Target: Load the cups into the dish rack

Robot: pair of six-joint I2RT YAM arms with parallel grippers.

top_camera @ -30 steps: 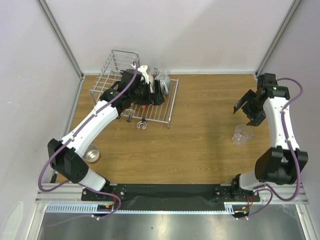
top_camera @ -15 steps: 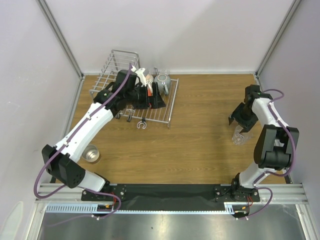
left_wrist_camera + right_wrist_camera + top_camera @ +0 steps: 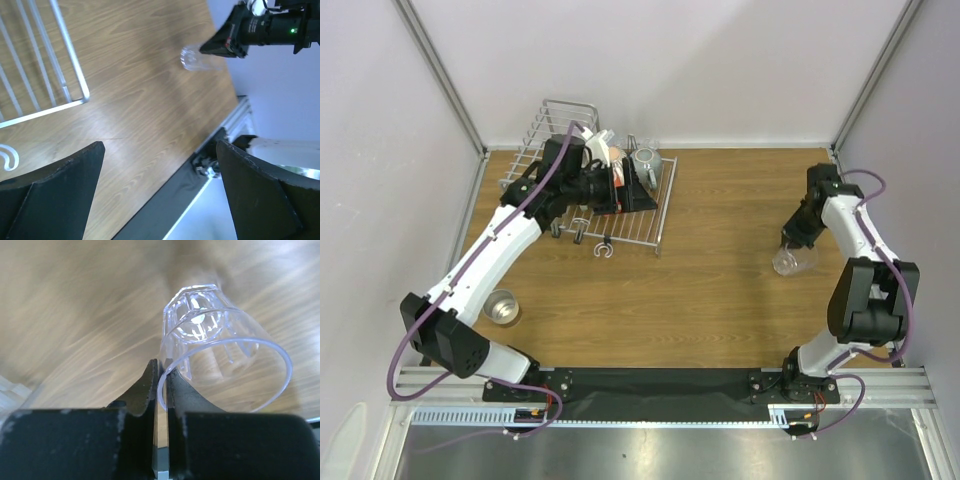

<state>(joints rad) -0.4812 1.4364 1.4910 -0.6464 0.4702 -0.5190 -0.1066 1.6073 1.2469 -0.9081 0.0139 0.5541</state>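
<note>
Wood-grain laminate covers your table (image 3: 720, 300), warm brown and boxed in by pale walls (image 3: 740, 70) on three sides. Aluminium posts (image 3: 440, 75) run up the back corners. A black strip (image 3: 650, 382) along the near edge carries both arm bases.

Your right gripper (image 3: 162, 385) is pinched almost fully closed on the rim of the clear glass (image 3: 220, 340), one finger inside the mouth and one outside. The glass is tipped on its side at the right of the table, well apart from the dish rack (image 3: 555, 120). You cannot tell whether it touches the wood.

Your left gripper (image 3: 160, 150) hangs over the rack's flat tray with its fingers spread wide and nothing between them.

The rack sits in the far left corner. Inside it, a grey mug (image 3: 646, 160) and an orange-red cup (image 3: 617, 180) show beside the left arm. A grey cup (image 3: 503, 307) stands on the table near the left edge, close to the left arm's base.
</note>
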